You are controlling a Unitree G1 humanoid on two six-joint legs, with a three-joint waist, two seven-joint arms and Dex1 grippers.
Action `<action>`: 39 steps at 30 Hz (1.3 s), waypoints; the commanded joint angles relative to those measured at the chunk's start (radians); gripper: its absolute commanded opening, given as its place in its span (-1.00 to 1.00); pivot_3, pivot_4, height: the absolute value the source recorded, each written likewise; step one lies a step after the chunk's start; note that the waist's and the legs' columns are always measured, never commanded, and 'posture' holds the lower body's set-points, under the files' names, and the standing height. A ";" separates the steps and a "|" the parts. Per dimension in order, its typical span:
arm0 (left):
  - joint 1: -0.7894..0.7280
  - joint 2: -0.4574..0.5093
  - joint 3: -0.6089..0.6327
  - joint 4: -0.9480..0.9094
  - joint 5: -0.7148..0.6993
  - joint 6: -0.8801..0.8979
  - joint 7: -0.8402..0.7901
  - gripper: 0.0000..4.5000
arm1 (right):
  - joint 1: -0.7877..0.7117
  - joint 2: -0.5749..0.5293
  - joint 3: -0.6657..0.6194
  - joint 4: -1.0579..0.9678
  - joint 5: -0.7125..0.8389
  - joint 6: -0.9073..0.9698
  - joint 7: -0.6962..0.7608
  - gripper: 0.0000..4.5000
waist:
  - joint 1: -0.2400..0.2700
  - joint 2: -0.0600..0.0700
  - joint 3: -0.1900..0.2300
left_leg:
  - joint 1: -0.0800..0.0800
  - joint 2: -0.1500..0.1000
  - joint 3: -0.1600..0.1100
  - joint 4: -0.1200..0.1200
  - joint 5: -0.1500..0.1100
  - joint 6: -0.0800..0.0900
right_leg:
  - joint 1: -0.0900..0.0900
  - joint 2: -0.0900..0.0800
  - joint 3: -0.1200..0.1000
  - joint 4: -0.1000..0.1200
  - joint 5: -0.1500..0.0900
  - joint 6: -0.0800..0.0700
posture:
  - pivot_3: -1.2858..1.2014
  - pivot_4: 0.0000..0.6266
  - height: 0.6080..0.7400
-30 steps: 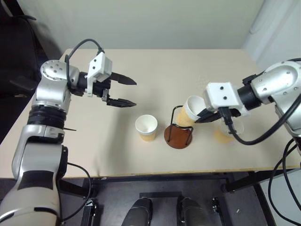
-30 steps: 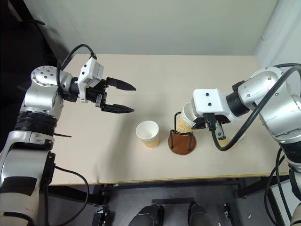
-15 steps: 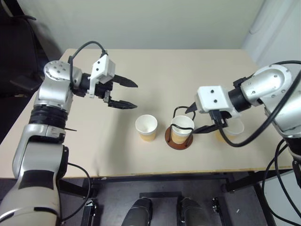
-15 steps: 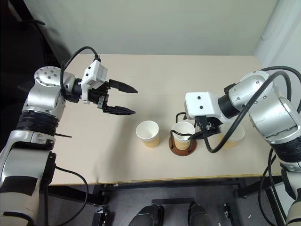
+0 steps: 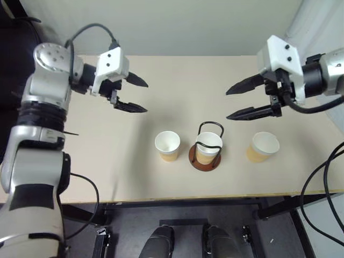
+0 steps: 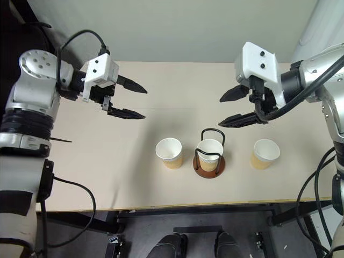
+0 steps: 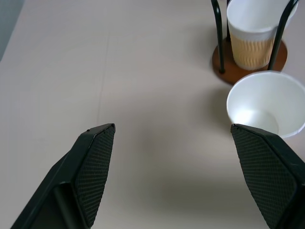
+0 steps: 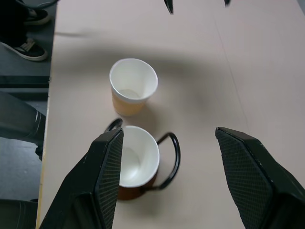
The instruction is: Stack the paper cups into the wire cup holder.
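The wire cup holder stands near the table's front middle, with one paper cup upright inside its black loops. A second paper cup stands just left of it, and a third to its right. My right gripper hovers open and empty above the table, up and right of the holder. My left gripper hangs open and empty over the far left part. The left wrist view has the holder's base and the left cup ahead of my left gripper.
The beige table runs to a pale wall at the back. Its front edge lies close below the cups. A dark chair stands off the table's left side, and the floor shows beyond the edges.
My right gripper let go of the cup, which dropped upright into the holder, then opened and rose away to the upper right. My left gripper lifted a little.
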 commanded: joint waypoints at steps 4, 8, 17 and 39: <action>-0.032 0.042 -0.093 -0.069 -0.047 0.012 -0.035 0.85 | -0.038 -0.054 -0.028 0.001 0.033 0.007 0.026 0.37 | 0.000 0.000 0.000 | -0.001 0.000 0.000 0.000 0.000 0.000 | -0.002 0.000 0.000 0.001 0.000 0.001 | 0.03 -0.52 1.00; -0.001 0.025 -0.166 -0.065 0.010 -0.009 -0.035 0.85 | -0.041 -0.085 -0.024 0.002 0.055 0.026 0.053 0.37 | 0.001 0.000 0.000 | -0.002 0.000 0.000 0.000 0.000 0.000 | -0.002 0.000 0.000 0.000 -0.001 0.002 | 0.03 -0.52 1.00; 0.000 -0.064 -0.182 -0.040 0.062 0.000 -0.035 0.85 | -0.064 -0.107 -0.004 0.009 0.064 0.045 0.079 0.37 | 0.001 0.000 0.000 | -0.002 0.000 0.000 0.001 0.000 0.001 | -0.002 -0.001 0.000 0.001 -0.001 0.002 | 0.03 -0.52 1.00; 0.061 -0.202 -0.164 -0.036 0.155 -0.055 -0.011 0.85 | -0.068 -0.141 0.001 -0.014 0.077 0.074 0.089 0.37 | 0.004 0.000 0.000 | -0.002 -0.001 0.001 0.003 0.000 0.002 | -0.001 -0.002 0.000 0.002 -0.001 0.004 | 0.03 -0.52 1.00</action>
